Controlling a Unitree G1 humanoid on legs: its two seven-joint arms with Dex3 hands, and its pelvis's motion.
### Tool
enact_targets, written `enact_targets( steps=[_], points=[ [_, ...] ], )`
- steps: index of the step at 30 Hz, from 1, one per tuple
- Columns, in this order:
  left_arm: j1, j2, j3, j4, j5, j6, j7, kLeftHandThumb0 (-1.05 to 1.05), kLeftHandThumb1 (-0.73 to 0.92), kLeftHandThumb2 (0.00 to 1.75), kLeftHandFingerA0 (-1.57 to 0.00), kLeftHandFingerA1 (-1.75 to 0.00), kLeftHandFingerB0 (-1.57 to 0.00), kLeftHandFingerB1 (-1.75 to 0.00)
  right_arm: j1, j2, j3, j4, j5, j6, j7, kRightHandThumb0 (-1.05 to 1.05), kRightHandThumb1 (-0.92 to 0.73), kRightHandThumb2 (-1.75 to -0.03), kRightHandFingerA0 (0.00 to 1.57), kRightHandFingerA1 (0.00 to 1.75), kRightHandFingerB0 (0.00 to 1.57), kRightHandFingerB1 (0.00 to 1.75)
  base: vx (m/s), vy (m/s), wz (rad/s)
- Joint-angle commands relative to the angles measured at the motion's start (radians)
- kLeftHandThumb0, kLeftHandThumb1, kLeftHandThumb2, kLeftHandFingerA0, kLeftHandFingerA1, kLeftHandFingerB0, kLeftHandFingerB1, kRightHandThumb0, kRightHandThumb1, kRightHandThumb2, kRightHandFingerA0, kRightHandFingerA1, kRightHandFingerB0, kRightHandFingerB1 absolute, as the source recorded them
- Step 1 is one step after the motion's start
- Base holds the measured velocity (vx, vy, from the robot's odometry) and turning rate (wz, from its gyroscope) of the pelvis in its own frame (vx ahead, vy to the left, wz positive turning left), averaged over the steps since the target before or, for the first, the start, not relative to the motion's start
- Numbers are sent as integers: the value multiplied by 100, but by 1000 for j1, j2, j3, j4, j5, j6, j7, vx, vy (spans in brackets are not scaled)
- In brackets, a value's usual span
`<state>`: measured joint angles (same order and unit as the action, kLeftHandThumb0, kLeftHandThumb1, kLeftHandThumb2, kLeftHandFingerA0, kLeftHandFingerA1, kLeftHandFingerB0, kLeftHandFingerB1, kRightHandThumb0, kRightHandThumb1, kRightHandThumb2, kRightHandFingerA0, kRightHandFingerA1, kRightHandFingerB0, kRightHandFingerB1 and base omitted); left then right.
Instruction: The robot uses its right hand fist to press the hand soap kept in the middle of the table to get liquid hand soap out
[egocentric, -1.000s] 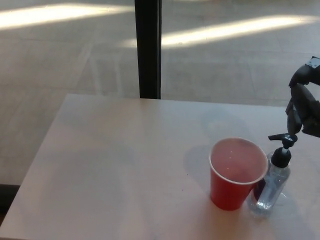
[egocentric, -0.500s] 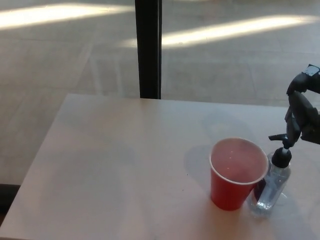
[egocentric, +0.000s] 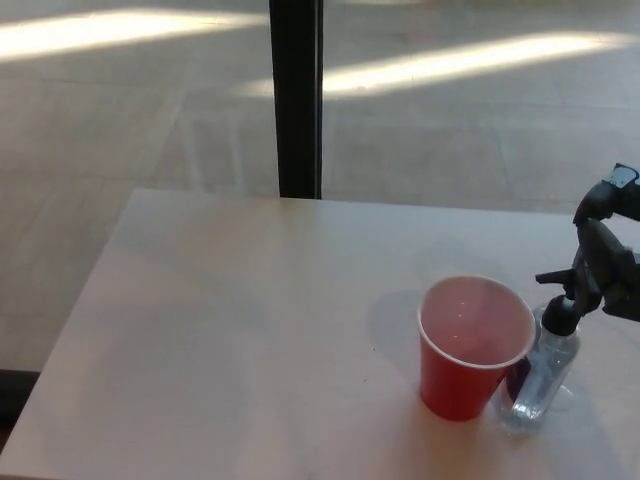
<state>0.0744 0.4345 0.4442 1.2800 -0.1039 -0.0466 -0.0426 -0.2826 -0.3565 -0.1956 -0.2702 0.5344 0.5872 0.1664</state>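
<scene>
A clear hand soap bottle with a black pump head stands on the pale table near its right front. Its spout points left, over a red plastic cup that stands right beside it. My right hand enters from the right edge, black, fingers curled into a fist. It sits directly on or just above the pump head; contact is hard to make out. My left hand does not show.
A dark vertical window post rises behind the table's far edge, with sunlit floor beyond. The table's left edge runs diagonally at the lower left.
My right hand has come down by a few centimetres toward the pump head. The bottle and the cup stay where they were.
</scene>
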Motion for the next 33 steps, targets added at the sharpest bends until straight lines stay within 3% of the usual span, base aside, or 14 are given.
enact_targets(
  steps=[1, 3, 5, 7, 8, 10, 16, 17, 18, 19, 25, 33],
  points=[
    [3, 18, 3, 7, -18, -16, -9, -55, 69, 60, -70, -72, -51, -51, 54, -14, 24, 40, -49, 19, 15, -15, -59, -121, 94, 175, 70, 160, 0, 0, 0],
    [5, 18, 2, 5, -18, -22, -17, -53, 70, 60, -69, -71, -50, -51, 64, -12, 43, 44, -62, 13, 18, -15, -59, -118, 93, 175, 72, 159, 0, 0, 0],
    [-3, 14, 1, 5, -17, -17, -6, -54, 68, 60, -73, -75, -54, -54, 71, -24, 65, 60, -79, -6, 41, -15, -62, -108, 98, 175, 66, 171, 0, 0, 0],
    [-4, 14, 1, 4, -18, -18, -9, -54, 70, 60, -71, -74, -53, -54, 85, -43, 114, 70, -110, -43, 79, -15, -60, -113, 98, 175, 70, 168, 0, 0, 0],
    [-2, 13, 3, 4, -20, -20, -13, -53, 70, 60, -70, -74, -53, -54, 92, -54, 138, 80, -126, -90, 109, -14, -61, -117, 97, 175, 76, 159, 0, 0, 0],
    [-9, 14, 5, 4, -22, -17, -14, -52, 70, 60, -69, -73, -52, -53, 84, -61, 167, 117, -147, -152, 138, -13, -55, -122, 98, 175, 78, 162, 0, 0, 0],
    [-11, 16, 5, 4, -22, -20, -13, -53, 69, 60, -70, -73, -51, -52, 48, -70, 192, 147, -141, -144, 140, -16, -52, -121, 94, 175, 75, 167, 0, 0, 0],
    [-12, 16, 3, 3, -20, -19, -12, -53, 69, 60, -70, -73, -53, -53, 46, -72, 191, 148, -138, -137, 140, -23, -53, -117, 124, 146, 101, 133, 0, 0, 0],
    [-13, 16, 2, 3, -20, -19, -12, -53, 69, 60, -70, -73, -53, -53, 46, -73, 190, 149, -137, -138, 142, -23, -53, -117, 124, 146, 101, 133, 0, 0, 0],
    [-15, 15, 0, 3, -18, -15, 0, -54, 69, 60, -72, -72, -54, -52, 44, -78, 194, 154, -139, -139, 149, -16, -52, -122, 93, 175, 73, 167, 0, 0, 0],
    [-21, 21, -4, 1, -16, -18, -3, -53, 70, 60, -69, -70, -52, -52, 53, -102, 208, 176, -167, -151, 149, -16, -54, -121, 96, 175, 78, 164, 0, 0, 0],
    [-32, 21, -6, 5, -16, -21, 6, -53, 69, 60, -68, -69, -52, -52, 111, -93, 208, 183, -150, -131, 139, -19, -52, -124, 92, 175, 72, 164, 0, 0, 0]
  ],
)
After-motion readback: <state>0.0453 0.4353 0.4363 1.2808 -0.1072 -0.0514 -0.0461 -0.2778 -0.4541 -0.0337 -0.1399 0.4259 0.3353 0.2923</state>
